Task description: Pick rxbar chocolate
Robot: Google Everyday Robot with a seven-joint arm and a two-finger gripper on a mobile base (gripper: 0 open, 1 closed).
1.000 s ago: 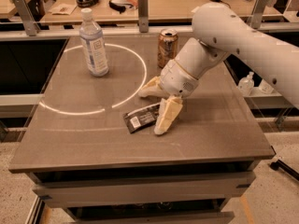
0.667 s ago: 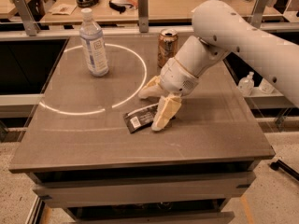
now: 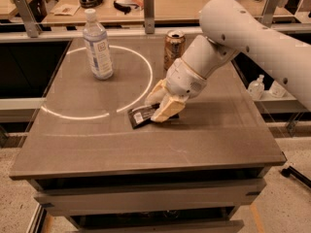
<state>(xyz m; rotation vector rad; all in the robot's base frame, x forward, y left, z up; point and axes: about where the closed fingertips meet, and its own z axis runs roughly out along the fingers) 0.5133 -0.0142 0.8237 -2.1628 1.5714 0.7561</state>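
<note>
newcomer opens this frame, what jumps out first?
The big white arm reaching in from the upper right, its gripper low over the middle of the table, fingers closed on the right end of the black rxbar chocolate. Then the clear bottle at the back left and the copper can just behind the wrist.

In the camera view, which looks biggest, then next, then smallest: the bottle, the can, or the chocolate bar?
1. clear bottle
2. copper can, probably
3. rxbar chocolate, unsure: the gripper sits over its right end, hiding part.
</note>
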